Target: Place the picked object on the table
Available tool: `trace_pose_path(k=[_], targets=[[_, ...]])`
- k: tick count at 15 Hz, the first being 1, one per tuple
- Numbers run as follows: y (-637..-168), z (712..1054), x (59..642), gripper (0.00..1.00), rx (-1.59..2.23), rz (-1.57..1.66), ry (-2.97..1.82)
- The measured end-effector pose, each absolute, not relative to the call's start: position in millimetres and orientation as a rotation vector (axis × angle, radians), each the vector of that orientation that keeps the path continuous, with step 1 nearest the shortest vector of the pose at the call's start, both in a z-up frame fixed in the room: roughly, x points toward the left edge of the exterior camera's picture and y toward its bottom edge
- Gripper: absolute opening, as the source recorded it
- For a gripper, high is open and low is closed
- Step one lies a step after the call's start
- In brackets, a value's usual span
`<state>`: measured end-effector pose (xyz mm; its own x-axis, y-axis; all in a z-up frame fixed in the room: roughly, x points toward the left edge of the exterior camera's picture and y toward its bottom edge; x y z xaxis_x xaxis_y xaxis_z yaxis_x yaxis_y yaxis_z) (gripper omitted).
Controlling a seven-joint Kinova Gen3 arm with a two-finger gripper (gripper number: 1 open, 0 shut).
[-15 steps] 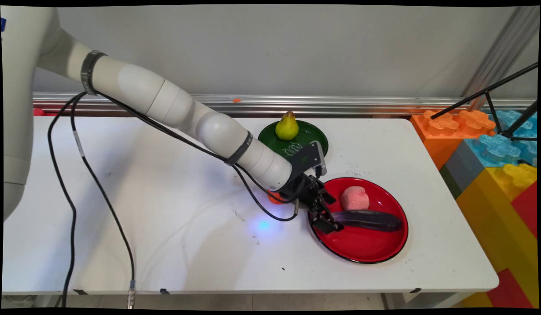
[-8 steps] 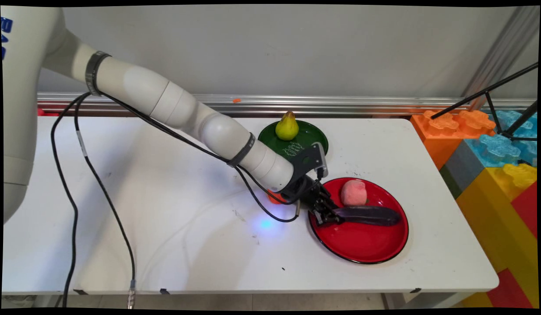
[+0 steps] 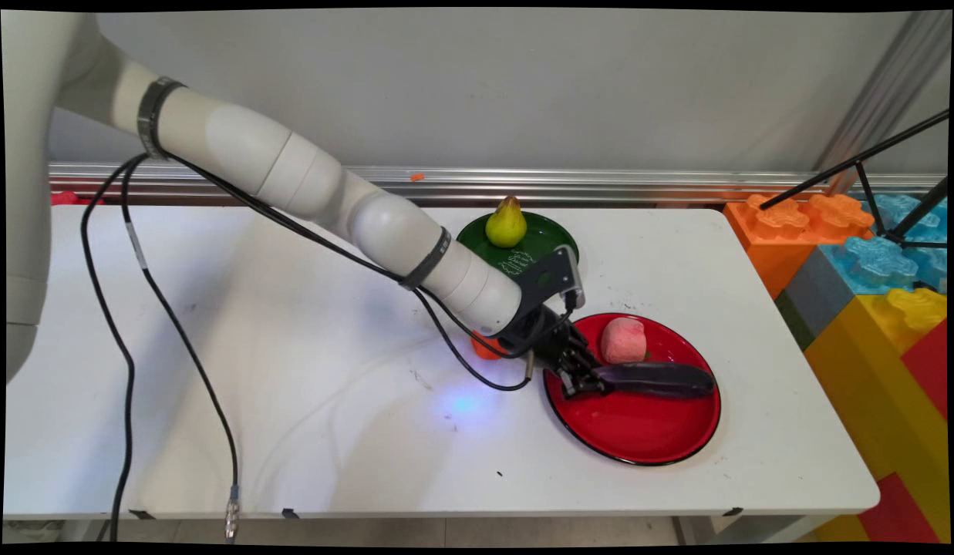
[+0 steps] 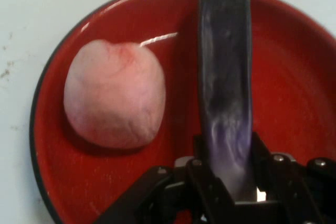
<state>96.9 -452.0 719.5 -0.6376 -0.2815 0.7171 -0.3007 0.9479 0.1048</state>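
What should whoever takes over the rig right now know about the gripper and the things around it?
Gripper: shut on the eggplant at its stem end, over the red plate.
Eggplant: long, dark purple, pointing away from the gripper across the plate.
Peach: on the same plate, just beside the eggplant.
Pear: upright on the green plate behind.
Small orange thing: on the table, mostly hidden by the wrist.

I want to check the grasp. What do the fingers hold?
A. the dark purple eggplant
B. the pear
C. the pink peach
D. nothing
A: the fingers clamp one end of the eggplant over the red plate; the peach lies free beside it.
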Motion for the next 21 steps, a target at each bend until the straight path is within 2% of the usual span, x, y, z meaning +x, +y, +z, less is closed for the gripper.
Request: trace_pose_path(k=[10, 15, 21], targets=[[-437, 785, 86, 0.0, 0.428, 0.056, -2.284], [-428, 828, 95, 0.0, 0.424, 0.076, -2.299], [-414, 863, 114, 0.0, 0.383, 0.085, -2.321]])
